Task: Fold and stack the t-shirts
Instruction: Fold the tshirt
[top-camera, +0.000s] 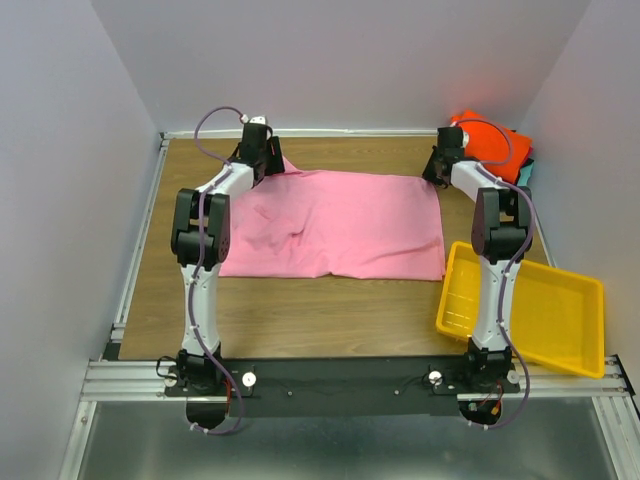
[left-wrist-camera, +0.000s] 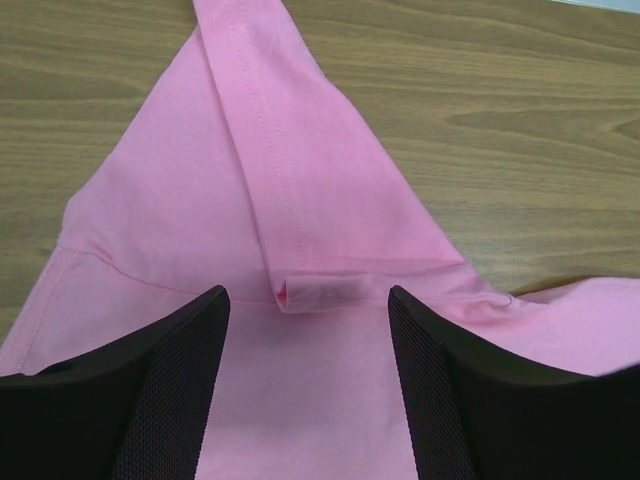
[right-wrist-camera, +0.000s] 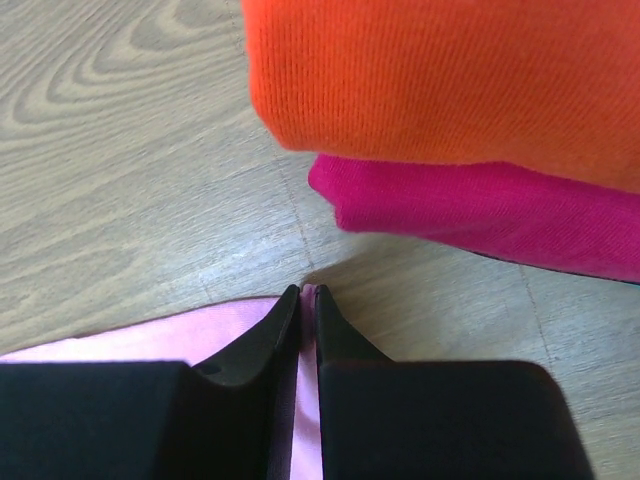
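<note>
While the right claw (right-wrist-camera: 308, 292) pinches the pink t-shirt (top-camera: 340, 225), the left claw (left-wrist-camera: 308, 305) gapes.
Best to close left first, then lift both evenly.

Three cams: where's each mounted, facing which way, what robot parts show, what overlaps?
Top external: above and behind the bases, facing down and forward over the table; left arm, right arm, pink shirt, orange shirt, yellow tray.
Left wrist: on that wrist, facing down past the open left end effector onto the pink shirt.
Right wrist: on that wrist, facing low along the table at the orange shirt on a crimson shirt; right end effector shut on the pink shirt.
Shared: pink shirt in all; orange shirt in top and right wrist.
</note>
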